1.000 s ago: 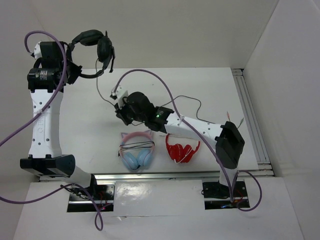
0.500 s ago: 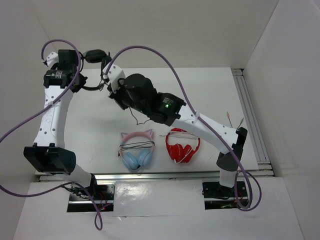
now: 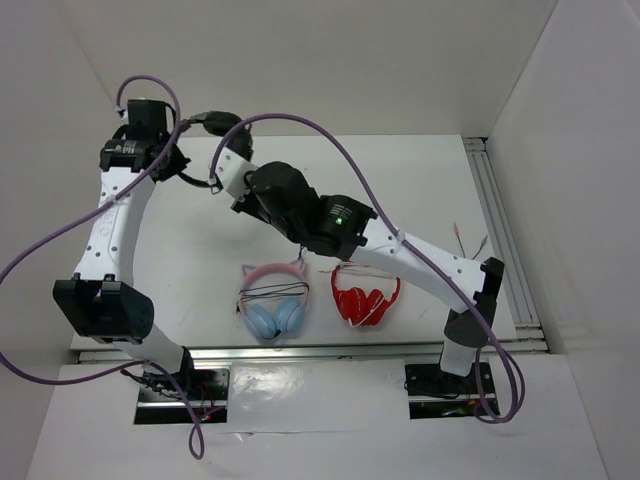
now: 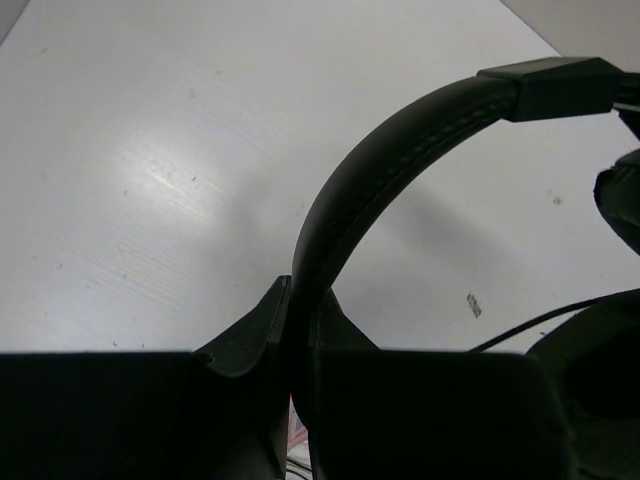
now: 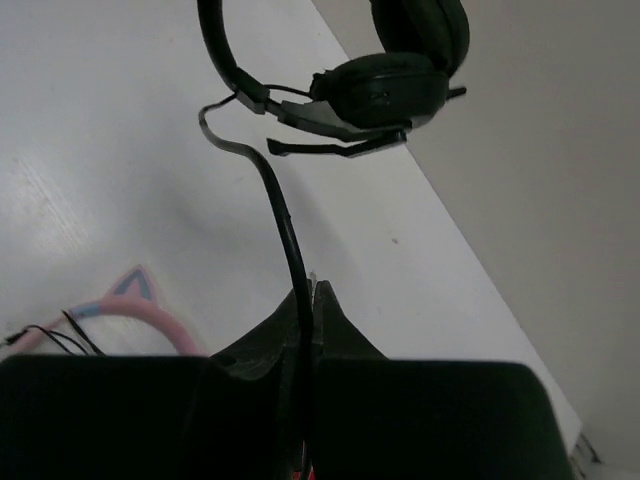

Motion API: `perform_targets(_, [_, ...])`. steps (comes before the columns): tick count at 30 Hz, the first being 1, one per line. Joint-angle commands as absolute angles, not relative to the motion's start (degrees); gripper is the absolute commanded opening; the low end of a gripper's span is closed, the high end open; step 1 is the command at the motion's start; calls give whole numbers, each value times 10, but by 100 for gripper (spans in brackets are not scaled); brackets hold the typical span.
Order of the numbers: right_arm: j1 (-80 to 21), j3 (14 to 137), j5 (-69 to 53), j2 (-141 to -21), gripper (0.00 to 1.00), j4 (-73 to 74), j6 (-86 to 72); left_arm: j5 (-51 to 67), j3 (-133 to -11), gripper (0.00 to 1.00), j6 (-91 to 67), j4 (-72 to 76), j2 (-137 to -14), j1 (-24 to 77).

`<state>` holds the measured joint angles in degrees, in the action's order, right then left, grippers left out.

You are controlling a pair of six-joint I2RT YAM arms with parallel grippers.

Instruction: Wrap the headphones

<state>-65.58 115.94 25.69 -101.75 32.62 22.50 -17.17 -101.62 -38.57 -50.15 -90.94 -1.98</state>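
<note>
Fingers of left gripper are clamping headphones as anchor; right gripper is pinching cable, feeding it toward 12 o'clock for wrapping.

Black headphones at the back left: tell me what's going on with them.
The left gripper is shut on the headband of the black headphones, holding them up over the far left of the table. The right gripper is shut on their thin cable, a short way from an earcup. No wraps show yet. The pink cat-ear pair and the red pair lie near the front, not held.
</note>
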Motion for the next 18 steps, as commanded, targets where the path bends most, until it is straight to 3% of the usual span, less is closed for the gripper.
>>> perform_targets(1, [-631, 1114, 302, -972, 0, 253, 313, -87, -1007, 0, -264, -432, -897, 32])
perform_targets(9, [-520, 1133, 210, -967, 0, 191, 331, -145, -865, 0, -158, -367, -789, 133])
perform_targets(14, [-452, 1188, 167, -998, 0, 215, 322, -171, -853, 0, -118, -367, -759, 220])
perform_targets(18, [-419, 1169, 113, -1004, 0, 203, 291, -120, -861, 0, -103, -372, -744, 263])
